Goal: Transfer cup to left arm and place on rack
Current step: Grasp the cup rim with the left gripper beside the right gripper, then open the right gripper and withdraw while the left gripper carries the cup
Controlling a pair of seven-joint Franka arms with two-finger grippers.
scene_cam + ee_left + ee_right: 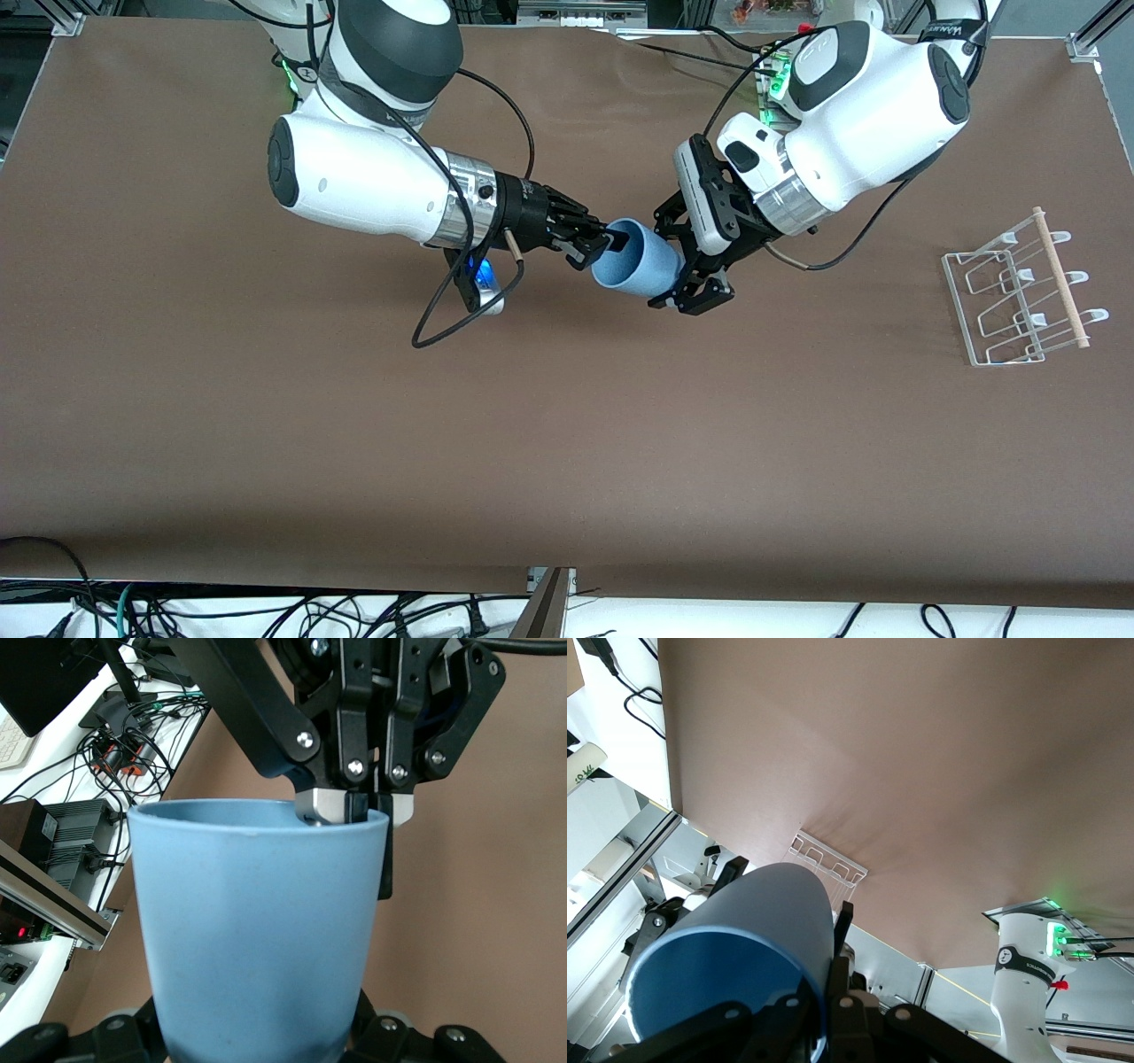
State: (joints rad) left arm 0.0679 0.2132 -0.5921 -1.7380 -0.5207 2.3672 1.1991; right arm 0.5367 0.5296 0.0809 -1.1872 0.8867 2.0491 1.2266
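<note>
Front view: a brown tabletop (567, 443) with two white arms reaching toward its middle. Between them, held up in the air, is a light-blue cup (636, 261) lying on its side. The right tool (595, 245) pinches the cup's rim, one finger inside the mouth and one outside. The left tool (689, 288) is closing around the cup's base end. Both tools are at the cup at once. A white wire rack (1019, 292) with a pale wooden rod stands on the tabletop toward the left arm's end, well apart from the cup.

Left wrist view: the cup (257, 939) fills the middle, its base end set between the left tool's (257, 1041) dark fingers. At the cup's rim, the right tool (354, 815) grips the wall with a metal pad inside and a black finger outside.

Right wrist view: the cup (735, 948) appears close up, mouth toward the camera, its rim clamped by the right tool (828, 992). The left tool's black linkage shows at the cup's other end. The rack (828, 866) is small against the brown tabletop.
</note>
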